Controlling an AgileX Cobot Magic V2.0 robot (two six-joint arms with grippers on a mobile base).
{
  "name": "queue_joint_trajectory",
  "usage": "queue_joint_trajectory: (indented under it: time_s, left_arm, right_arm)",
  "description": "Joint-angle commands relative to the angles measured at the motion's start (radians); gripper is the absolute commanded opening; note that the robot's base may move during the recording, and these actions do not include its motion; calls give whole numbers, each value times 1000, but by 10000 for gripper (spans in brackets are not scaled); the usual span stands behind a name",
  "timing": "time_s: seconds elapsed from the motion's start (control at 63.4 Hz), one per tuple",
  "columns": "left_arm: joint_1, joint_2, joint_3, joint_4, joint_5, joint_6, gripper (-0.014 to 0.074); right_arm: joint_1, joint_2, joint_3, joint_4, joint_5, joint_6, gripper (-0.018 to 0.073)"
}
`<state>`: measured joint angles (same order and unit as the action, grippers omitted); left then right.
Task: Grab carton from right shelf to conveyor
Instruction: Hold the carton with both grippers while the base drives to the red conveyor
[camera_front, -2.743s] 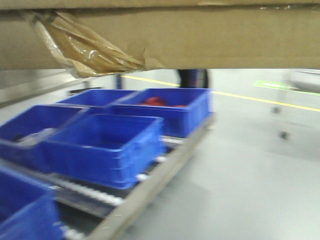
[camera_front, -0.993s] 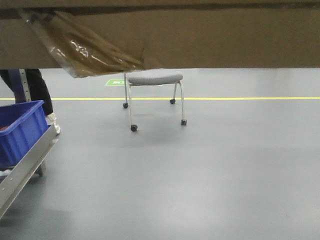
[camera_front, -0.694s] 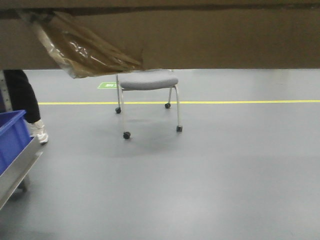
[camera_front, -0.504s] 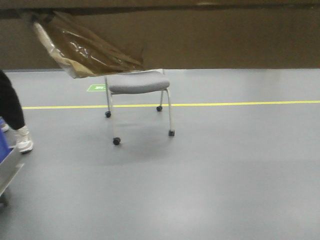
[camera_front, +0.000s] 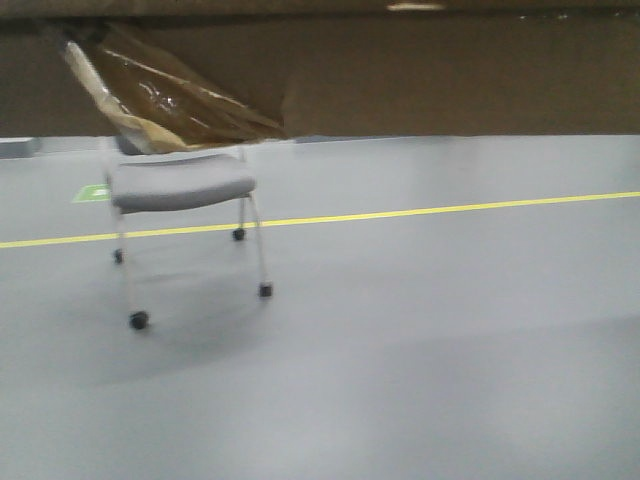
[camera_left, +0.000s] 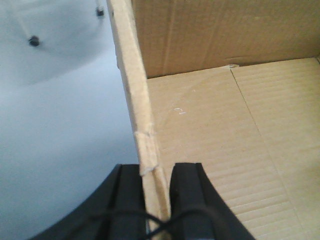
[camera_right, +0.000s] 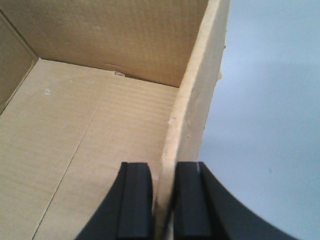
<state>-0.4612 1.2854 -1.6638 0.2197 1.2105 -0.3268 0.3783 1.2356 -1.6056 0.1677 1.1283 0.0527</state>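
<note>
The brown carton (camera_front: 440, 80) fills the top of the front view, held off the floor, with torn tape (camera_front: 165, 95) hanging at its left. My left gripper (camera_left: 155, 200) is shut on the carton's left wall (camera_left: 132, 85); the open carton's bare floor (camera_left: 225, 130) shows beside it. My right gripper (camera_right: 164, 205) is shut on the carton's right wall (camera_right: 197, 95), with the carton's inside (camera_right: 90, 130) to its left. The shelf and the conveyor are out of view.
A grey-seated stool on castors (camera_front: 180, 190) stands on the grey floor at the left. A yellow floor line (camera_front: 450, 210) runs across. Open floor lies ahead and to the right. The stool's castors also show in the left wrist view (camera_left: 34, 41).
The view has swung right: the blue bins, the conveyor rail and the person's legs have left the frame, and the stool has slid left. Both grippers keep hold of the carton.
</note>
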Motion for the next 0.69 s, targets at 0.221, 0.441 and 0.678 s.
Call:
queue_joint_trajectory:
  time_s: [0.221,0.441,0.678]
  left_arm:
    - [-5,-12,-4,18,-27,7,-10]
    - [-5,-12,-4,42,-27,7,-10]
    - [-5,-12,-4,84,-27,7,-10]
  right_arm:
    - [-6,-12,-5,-5,-112,-20,-68]
    - [-6,-12,-5,-5,-126,-20,-68]
    - [-6,-12,-5,-5,-126,-20,-68]
